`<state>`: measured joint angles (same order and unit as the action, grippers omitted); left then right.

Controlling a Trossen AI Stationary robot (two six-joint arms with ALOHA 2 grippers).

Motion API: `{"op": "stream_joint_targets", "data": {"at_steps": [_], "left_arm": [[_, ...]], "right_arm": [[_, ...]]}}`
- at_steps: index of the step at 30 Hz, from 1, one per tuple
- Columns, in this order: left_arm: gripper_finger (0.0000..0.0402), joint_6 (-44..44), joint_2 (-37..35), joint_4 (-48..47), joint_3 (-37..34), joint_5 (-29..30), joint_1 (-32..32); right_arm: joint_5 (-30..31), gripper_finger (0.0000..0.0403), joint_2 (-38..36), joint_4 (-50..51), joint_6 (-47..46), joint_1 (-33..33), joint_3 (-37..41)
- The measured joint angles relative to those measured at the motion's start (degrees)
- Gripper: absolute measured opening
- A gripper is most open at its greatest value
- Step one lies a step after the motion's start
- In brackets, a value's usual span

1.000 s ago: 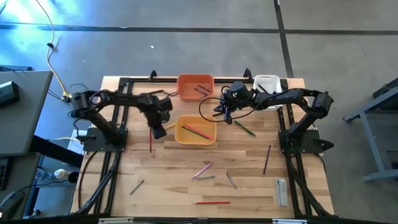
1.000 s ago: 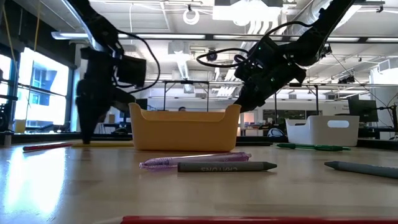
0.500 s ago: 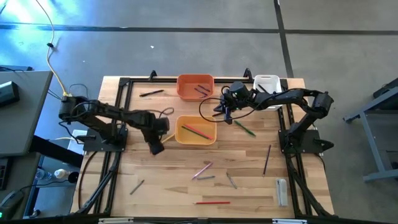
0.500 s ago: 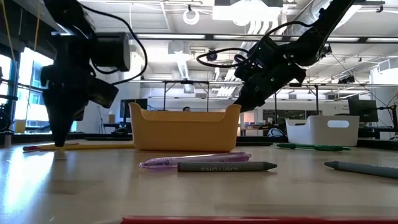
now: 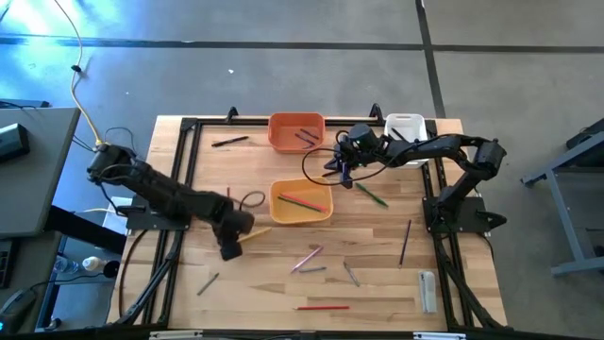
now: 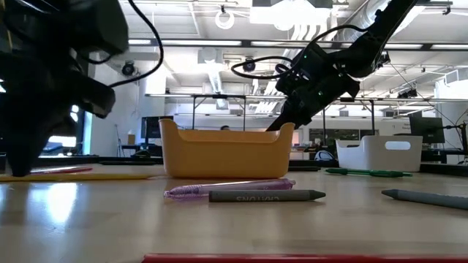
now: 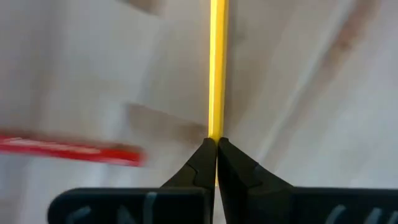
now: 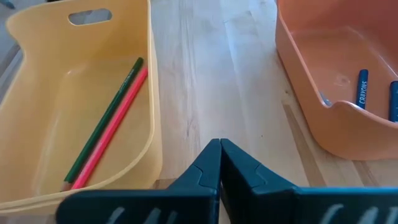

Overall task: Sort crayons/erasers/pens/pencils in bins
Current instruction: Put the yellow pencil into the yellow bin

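The left gripper (image 5: 232, 247) is low over the light wooden table (image 5: 264, 283), just off the near-left corner of the yellow-orange rectangular plastic bin (image 5: 301, 200), its two dark fingers pressed together with their tips against the end of a long thin yellow pencil (image 7: 217, 68); whether it pinches the pencil or merely touches it cannot be told. In the high view this pencil (image 5: 255, 232) lies flat, its long axis slanting from the gripper up toward the yellow-orange bin's corner, and a red stick (image 7: 68, 149) lies close beside it. The yellow-orange bin holds a green and a red pencil (image 8: 106, 127) side by side, lying diagonally. The right gripper (image 5: 342, 176), fingers fully closed and holding nothing, hangs over bare wood between the yellow-orange bin and the orange plastic bin (image 5: 296, 131), which holds blue crayons (image 8: 362, 87). The narrower white bin (image 5: 404, 127) sits at the far edge, right of the orange one. The near half of the table is mostly open, with loose sticks scattered about: a pink one (image 5: 308, 258), a grey crayon (image 6: 267, 196) right beside it, a red one (image 5: 322, 307) near the front edge.
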<state>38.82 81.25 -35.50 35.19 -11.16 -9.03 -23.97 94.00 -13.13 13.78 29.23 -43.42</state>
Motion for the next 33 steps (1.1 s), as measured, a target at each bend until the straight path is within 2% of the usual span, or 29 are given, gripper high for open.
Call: {"op": "stream_joint_targets", "data": {"at_steps": [4,8,13,16,25,33], "left_arm": [[0.0000,-0.3,0.1,3.7,-0.1,0.7,-5.5],[0.0000,0.7,0.1,6.4,-0.1,5.5,-9.4],[0.0000,1.4,1.8,12.0,0.0,10.7,-11.2],[0.0000,-0.3,4.7,17.5,0.1,12.0,-11.6],[0.0000,-5.3,10.2,31.4,0.1,19.7,-12.1],[0.0000,-8.4,11.3,36.3,-0.2,29.4,-12.0]], "right_arm": [[0.1,0.0000,-0.6,0.8,-0.9,-0.3,0.0],[3.6,0.0000,-3.6,3.8,-0.9,-3.1,0.0],[10.0,0.0000,-9.1,8.7,-2.9,-11.2,0.0],[10.8,0.0000,-10.0,8.8,-6.8,-17.7,0.0],[23.7,0.0000,-7.4,5.2,-18.0,-36.8,0.0],[30.1,0.0001,-1.2,-0.2,-27.7,-44.5,-0.6]]}}
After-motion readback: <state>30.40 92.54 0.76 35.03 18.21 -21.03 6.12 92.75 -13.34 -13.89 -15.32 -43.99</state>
